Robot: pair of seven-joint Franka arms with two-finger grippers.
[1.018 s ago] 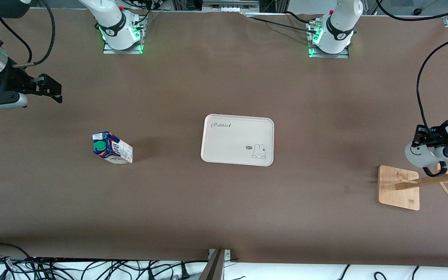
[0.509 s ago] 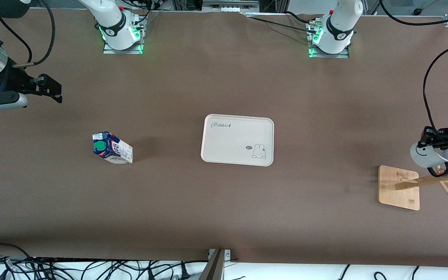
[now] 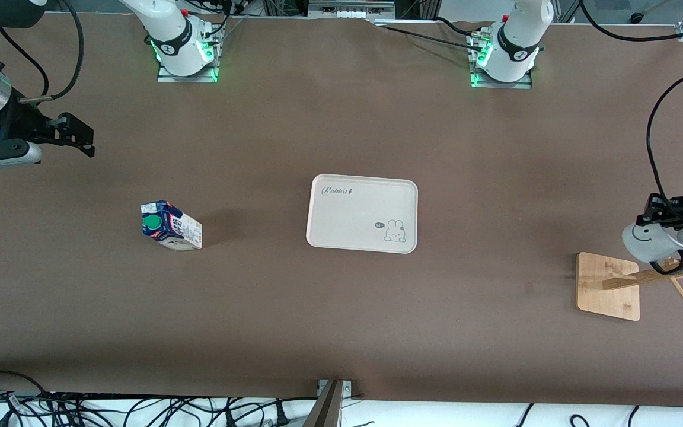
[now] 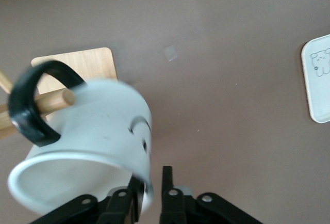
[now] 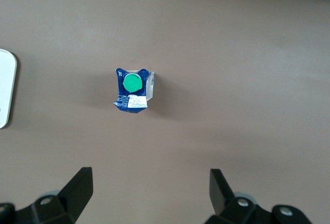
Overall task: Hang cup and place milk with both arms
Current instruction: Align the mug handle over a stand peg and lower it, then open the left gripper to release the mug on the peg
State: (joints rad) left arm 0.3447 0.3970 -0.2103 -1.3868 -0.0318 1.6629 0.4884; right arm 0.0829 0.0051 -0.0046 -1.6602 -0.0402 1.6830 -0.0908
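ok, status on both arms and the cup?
Left gripper opening to release cup, its handle threaded over the rack peg. Right gripper open, waiting high above the milk. Tray bare, nothing blocking.

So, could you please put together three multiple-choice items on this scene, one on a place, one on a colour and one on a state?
1. Where is the milk?
A. on the tray
B. on the table, toward the right arm's end
C. in the right gripper

2. What colour is the milk's cap?
A. red
B. white
C. green

3. What is the left gripper doing?
A. releasing the cup's rim
B. hanging open over the tray
C. holding the milk

Answers: 1 B, it stands apart from the tray. 2 C, the right wrist view shows it green. 3 A, its fingers are opening to release the cup, whose handle is around a peg of the wooden rack.
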